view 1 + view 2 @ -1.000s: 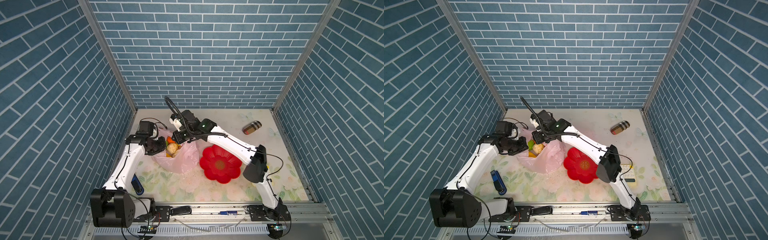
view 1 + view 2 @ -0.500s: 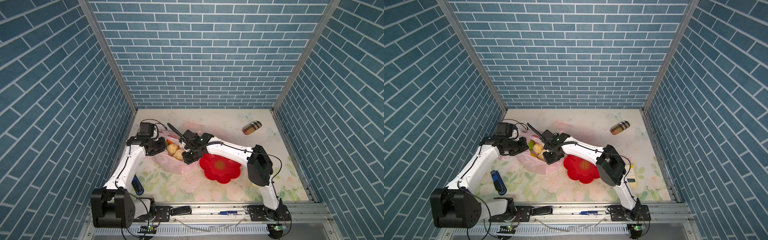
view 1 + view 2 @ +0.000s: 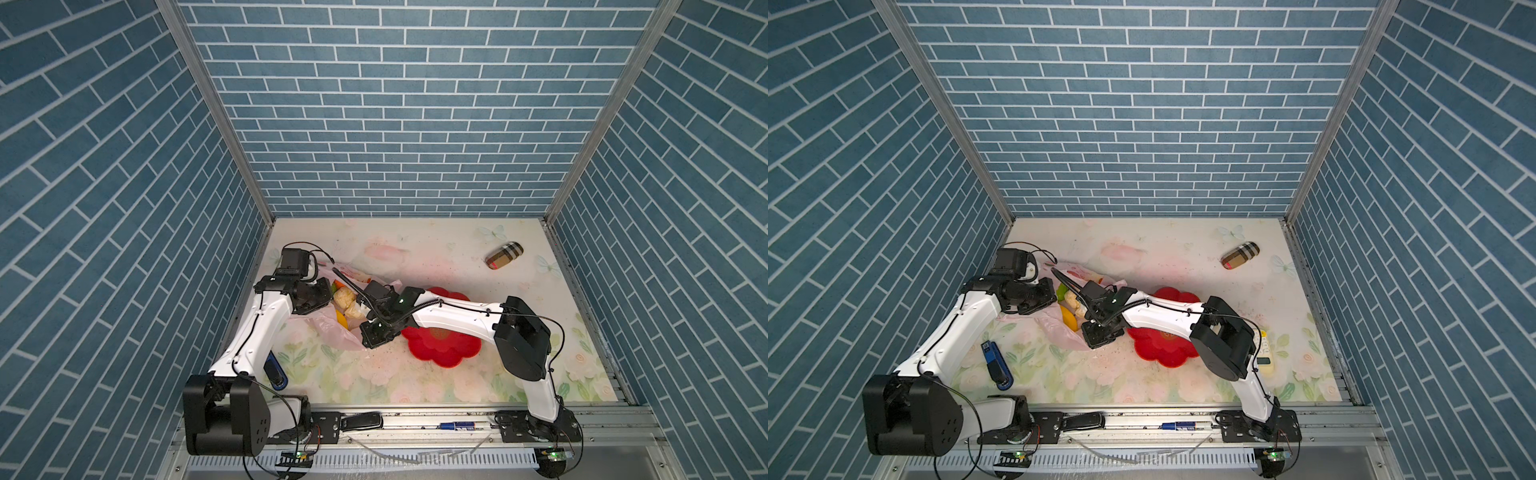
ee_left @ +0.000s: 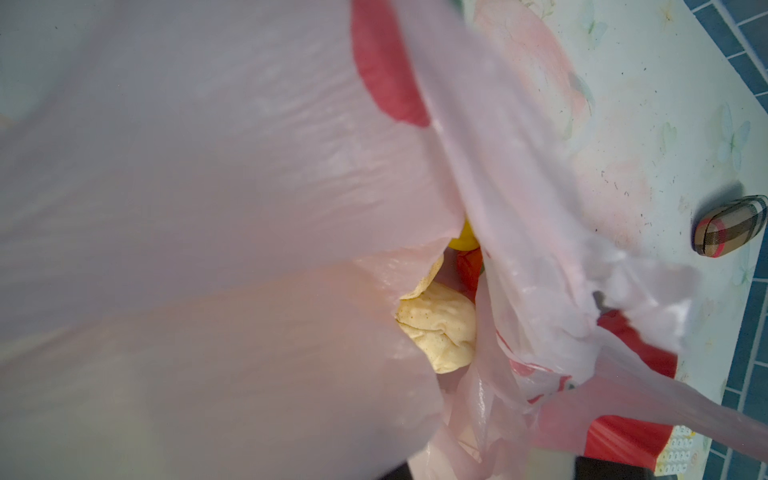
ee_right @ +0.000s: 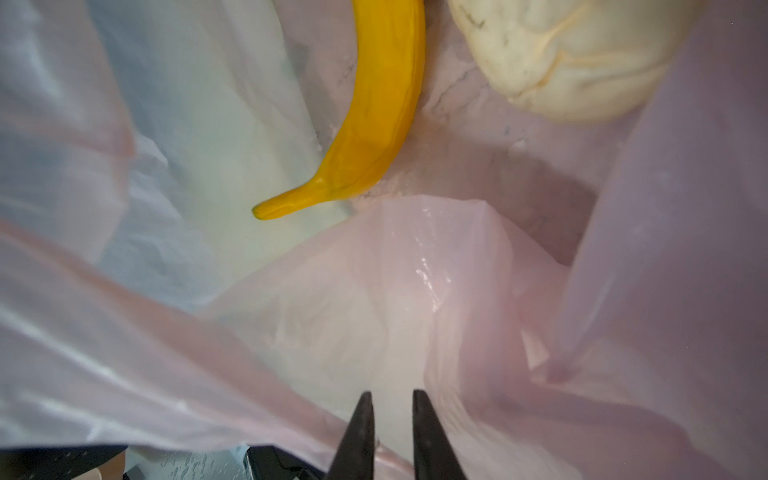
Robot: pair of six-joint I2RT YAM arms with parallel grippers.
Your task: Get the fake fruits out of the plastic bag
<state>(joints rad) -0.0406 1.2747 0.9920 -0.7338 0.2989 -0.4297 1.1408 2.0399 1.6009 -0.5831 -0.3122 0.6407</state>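
The pale-pink plastic bag (image 3: 332, 332) (image 3: 1059, 330) lies at the left of the table, its mouth towards the back. My left gripper (image 3: 322, 297) (image 3: 1047, 297) is shut on the bag's rim; bag film (image 4: 208, 208) hides its fingers in the left wrist view. In the opening lie a cream-coloured bun (image 3: 345, 297) (image 4: 440, 328), a yellow banana (image 3: 340, 319) (image 5: 374, 104), a red thing (image 4: 469, 270) and a yellow lump (image 4: 465, 243). My right gripper (image 3: 365, 332) (image 5: 391, 395) sits low at the bag's front right. Its jaws stand a narrow gap apart, with film (image 5: 374, 311) all round them.
A red flower-shaped dish (image 3: 440, 349) (image 3: 1163, 349) lies just right of the bag, under my right forearm. A plaid case (image 3: 503, 256) (image 4: 731, 226) rests at the back right. A blue object (image 3: 276, 370) lies at the front left, and a pale keypad device (image 3: 1264, 353) is right of the dish.
My right gripper has dropped from the bag's mouth and moved forward along the bag to its front right. The bag has sunk flatter. The left gripper has stayed put.
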